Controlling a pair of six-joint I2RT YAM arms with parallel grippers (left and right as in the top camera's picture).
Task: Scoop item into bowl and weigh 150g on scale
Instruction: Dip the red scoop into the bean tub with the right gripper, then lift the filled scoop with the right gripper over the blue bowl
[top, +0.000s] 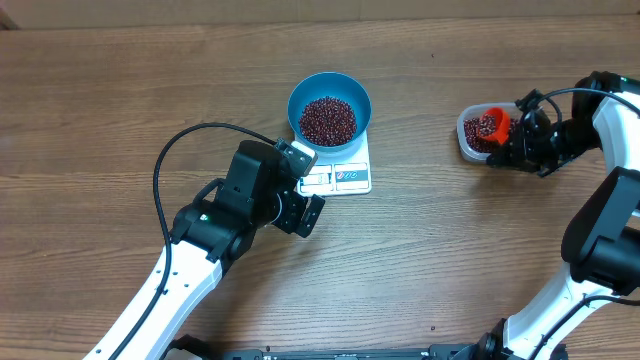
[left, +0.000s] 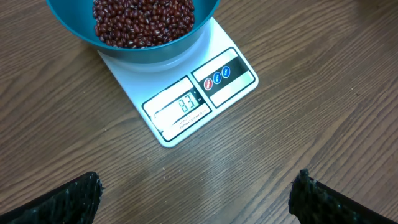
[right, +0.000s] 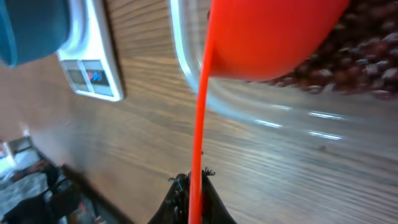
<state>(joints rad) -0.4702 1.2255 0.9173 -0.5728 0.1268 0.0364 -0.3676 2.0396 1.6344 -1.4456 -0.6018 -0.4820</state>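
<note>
The blue bowl (top: 300, 100) stands on the white scale (top: 345, 178) and holds a heap of dark red-brown beans (top: 328, 120). In the left wrist view the bowl (left: 208, 15) with its beans (left: 143, 22) sits above the scale's display (left: 186, 102), which reads 83. My left gripper (top: 312, 187) hovers just in front of the scale, open, with bare wood between its fingers (left: 198, 180). My right gripper (top: 525, 135) is shut on the handle of a red scoop (top: 490, 127), which is in a clear tub (top: 465, 140) of beans. The scoop's cup (right: 267, 37) rests over those beans (right: 360, 56).
The clear tub's rim (right: 183, 62) lies close to my right gripper (right: 194, 180). The scale (right: 93, 62) and bowl (right: 25, 25) show at the left of the right wrist view. A black cable (top: 170, 160) loops from the left arm over the wooden table (top: 450, 250).
</note>
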